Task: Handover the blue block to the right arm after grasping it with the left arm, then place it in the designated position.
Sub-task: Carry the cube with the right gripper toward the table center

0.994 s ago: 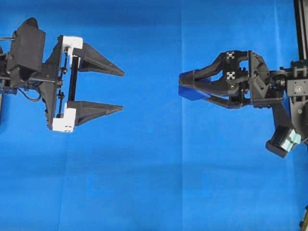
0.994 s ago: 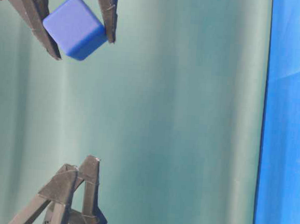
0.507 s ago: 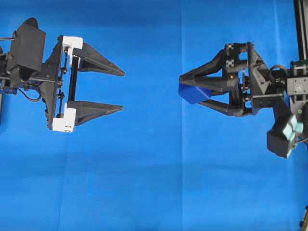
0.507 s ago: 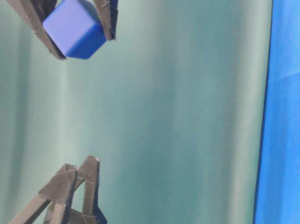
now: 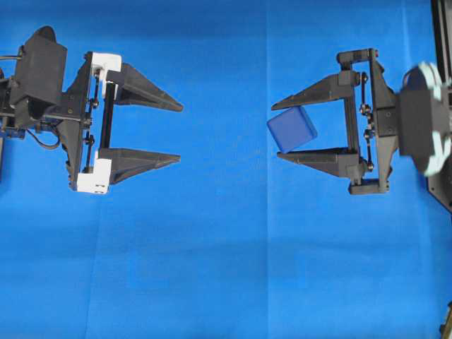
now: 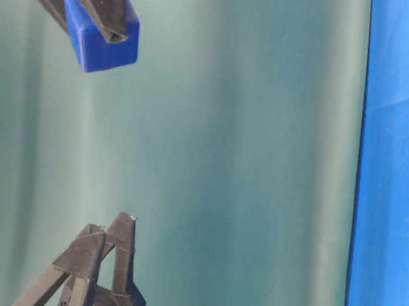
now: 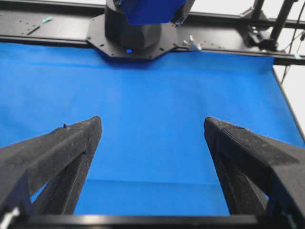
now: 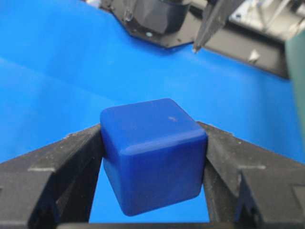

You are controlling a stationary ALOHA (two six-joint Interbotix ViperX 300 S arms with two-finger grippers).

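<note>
The blue block (image 5: 292, 129) is a small dark-blue cube pinched between the two black fingers of my right gripper (image 5: 277, 131), above the blue cloth. The right wrist view shows the blue block (image 8: 153, 153) wedged at the fingertips of that half-open right gripper (image 8: 153, 131). At table level the blue block (image 6: 100, 33) hangs at the top left in the right gripper (image 6: 93, 25). My left gripper (image 5: 178, 133), with white brackets, stands wide open and holds nothing, well to the left of the block. Its left gripper (image 7: 152, 124) view shows only cloth between the fingers, and the blue block (image 7: 147, 10) at the top edge.
Blue cloth (image 5: 226, 268) covers the table. The right arm's black base (image 7: 131, 33) and a black frame rail (image 7: 238, 40) run along the far edge. A green backdrop (image 6: 246, 163) fills the table-level view, where the left fingertips (image 6: 116, 235) show at the bottom.
My right wrist has rolled, turning the fingers and the held block with it; the block now sits tilted between upper and lower fingers. The left gripper has not moved.
</note>
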